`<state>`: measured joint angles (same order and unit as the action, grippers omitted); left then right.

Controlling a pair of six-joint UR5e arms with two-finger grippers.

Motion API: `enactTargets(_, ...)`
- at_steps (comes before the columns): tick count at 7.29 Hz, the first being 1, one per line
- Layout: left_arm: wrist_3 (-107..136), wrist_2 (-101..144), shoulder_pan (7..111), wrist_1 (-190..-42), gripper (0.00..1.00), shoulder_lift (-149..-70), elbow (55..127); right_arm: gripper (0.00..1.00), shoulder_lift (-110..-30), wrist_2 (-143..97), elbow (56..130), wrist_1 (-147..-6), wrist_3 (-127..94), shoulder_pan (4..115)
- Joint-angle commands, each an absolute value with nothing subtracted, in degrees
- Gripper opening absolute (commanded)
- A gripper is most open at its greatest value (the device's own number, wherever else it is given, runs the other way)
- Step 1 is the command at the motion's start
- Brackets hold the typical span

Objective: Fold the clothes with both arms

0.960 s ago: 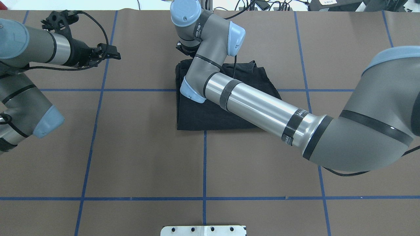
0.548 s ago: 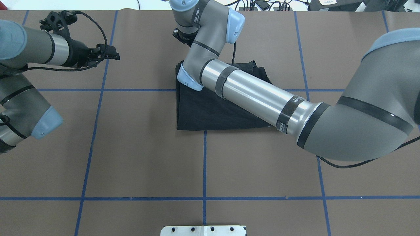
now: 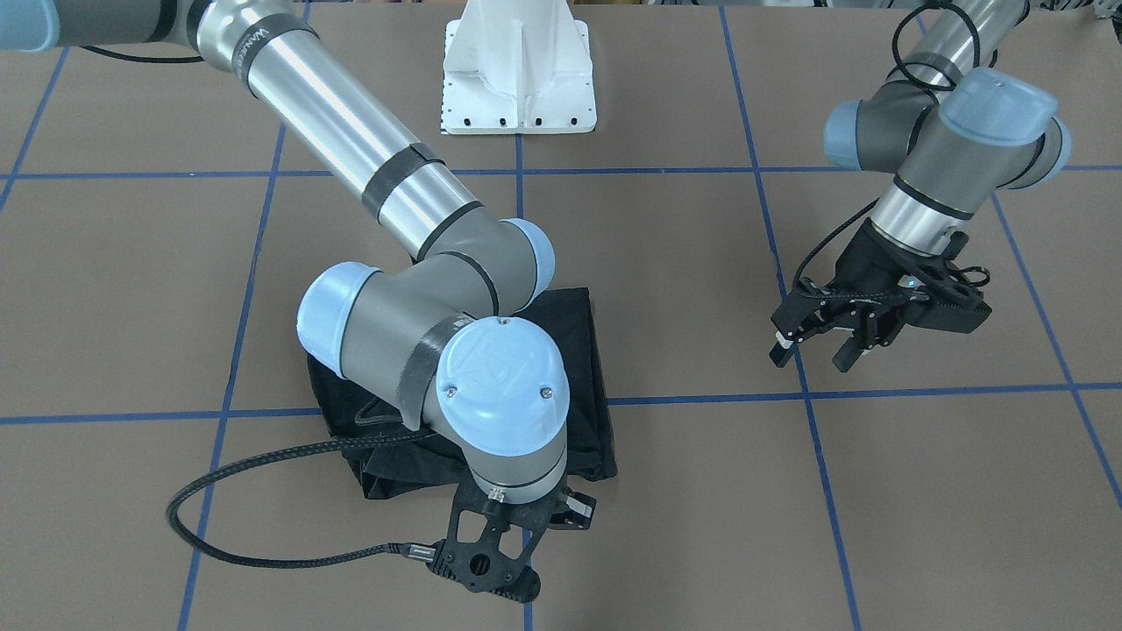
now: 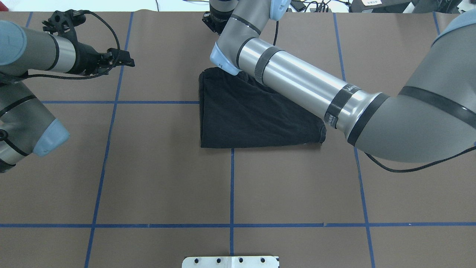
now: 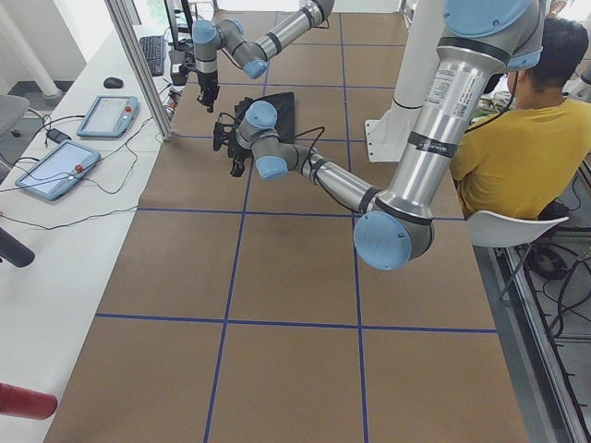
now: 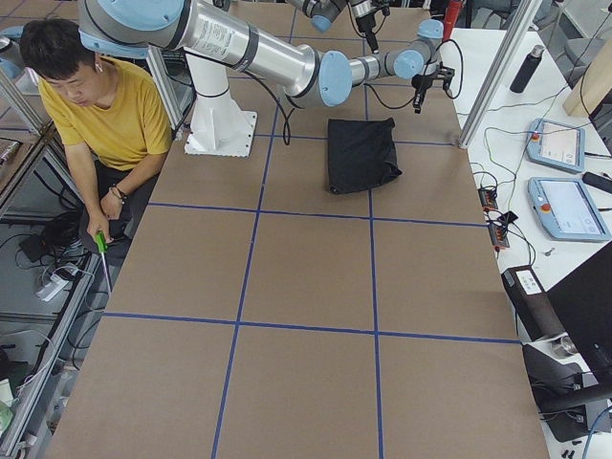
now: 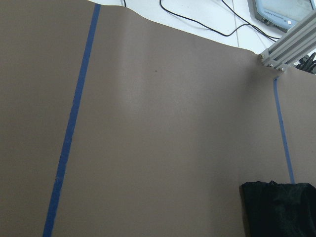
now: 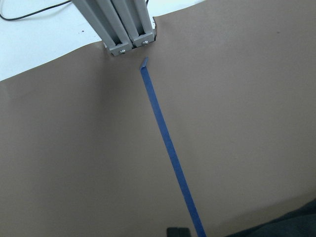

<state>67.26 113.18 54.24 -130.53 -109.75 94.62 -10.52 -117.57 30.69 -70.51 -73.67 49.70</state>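
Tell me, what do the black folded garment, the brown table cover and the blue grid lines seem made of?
Black folded garment: soft matte cloth, probably cotton; it creases. Brown table cover: matte paper, likely; its edge ripples. Blue grid lines: adhesive tape, seemingly; one end lifts.

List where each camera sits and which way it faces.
Front-facing: across the table, facing the robot; left arm, open left gripper, right arm, shirt.
Overhead: behind the robot, looking down; both arms.
Left: table's left end; left arm near.
Right: table's right end; right arm near.
Left wrist: down at table and shirt corner; no gripper.
Right wrist: down at tape; gripper tip at bottom edge.
Shared: both side views show a person.
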Motion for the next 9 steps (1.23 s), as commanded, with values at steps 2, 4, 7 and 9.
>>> enactTargets(2, 48.9, 119.2, 62.4, -130.4, 1.00, -102.8, 96.6, 0.00, -37.0, -118.5, 70.4, -90.8, -58.4, 53.5)
enactTargets(4, 33.6, 124.7, 70.2, -130.4, 1.00, -95.8, 98.1, 0.00, -55.8, -118.7, 88.2, -96.2, -44.5, 59.7)
enactTargets(7, 16.1, 129.4, 79.9, -129.3, 1.00, -89.8, 97.7, 0.00, -70.5, -124.2, 93.3, -96.2, -23.8, 71.9)
enactTargets(9, -0.1, 131.8, 89.5, -118.3, 1.00, -89.8, 98.1, 0.00, -79.3, -125.8, 94.8, -96.3, -7.7, 81.6)
